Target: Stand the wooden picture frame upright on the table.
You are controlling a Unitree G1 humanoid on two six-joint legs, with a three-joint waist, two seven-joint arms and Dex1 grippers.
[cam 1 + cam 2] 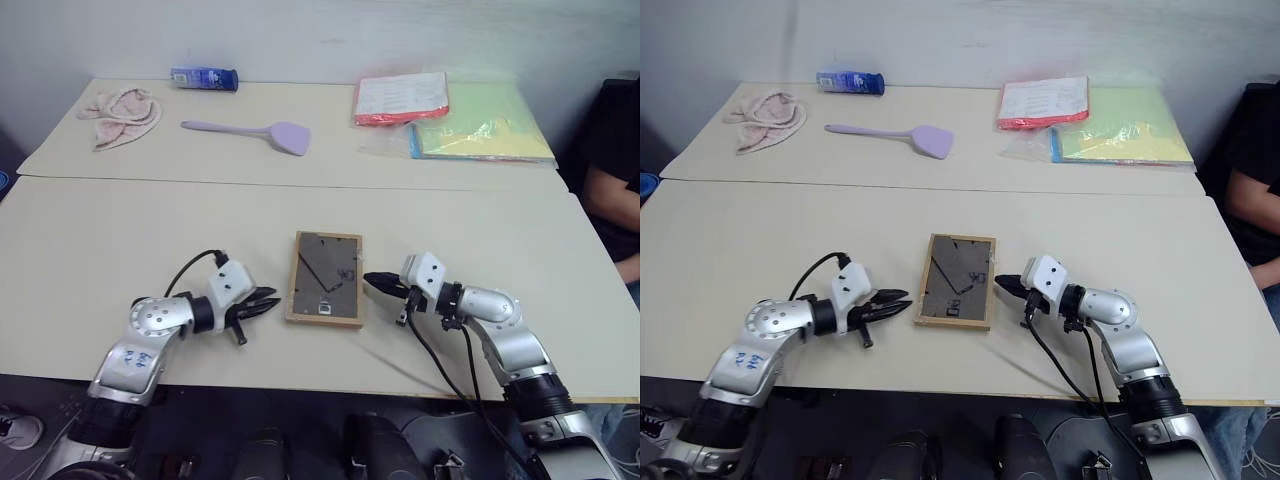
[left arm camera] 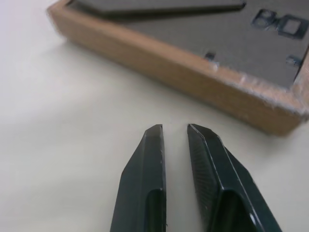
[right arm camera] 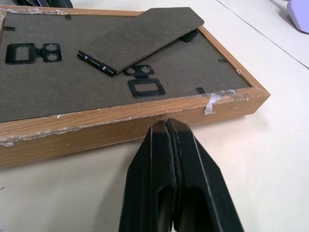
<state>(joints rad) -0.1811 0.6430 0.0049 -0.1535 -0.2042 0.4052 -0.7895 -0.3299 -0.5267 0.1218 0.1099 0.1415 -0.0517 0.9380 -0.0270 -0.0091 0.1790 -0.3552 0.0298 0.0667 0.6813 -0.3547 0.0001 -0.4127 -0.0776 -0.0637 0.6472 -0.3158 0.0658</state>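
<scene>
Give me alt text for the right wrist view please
The right gripper, its black fingers shut, points at the side edge of the wooden picture frame, which lies face down on the table, its dark back and folded stand facing up.

so my right gripper (image 3: 166, 123) has its fingers pressed tight together, tips right up against the wooden picture frame (image 3: 120, 121) edge. Frame's lying back-up on the table (image 3: 260, 159) straight ahead of me, dark backing showing, fold-out stand (image 3: 145, 36) partly lifted, small metal hangers beyond my tips
</scene>
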